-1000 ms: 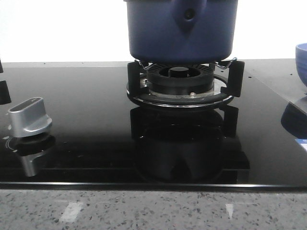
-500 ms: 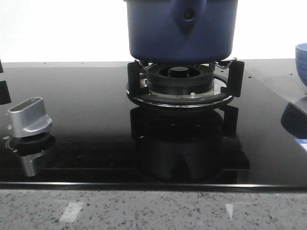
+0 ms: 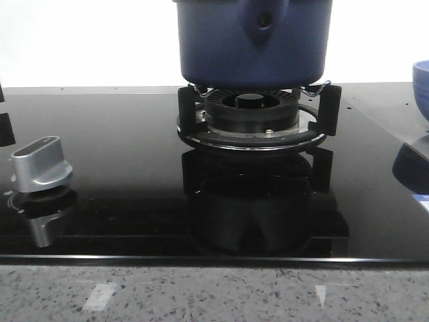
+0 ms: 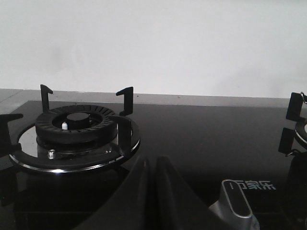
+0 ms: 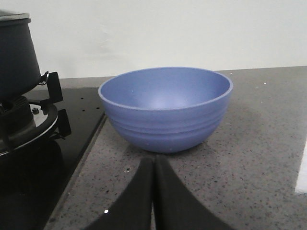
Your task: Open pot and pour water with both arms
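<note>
The dark navy pot stands on the black burner grate at the back middle of the glass hob; its top is cut off by the frame. One side of the pot shows in the right wrist view. My right gripper is shut and empty, low over the speckled counter just in front of a lighter blue bowl, apart from it. My left gripper is also shut and empty, above the black glass between a bare burner and a silver knob. Neither gripper appears in the front view.
The silver knob stands on the hob at the left. The blue bowl sits at the right edge on the grey counter beside the hob. A speckled counter strip runs along the front.
</note>
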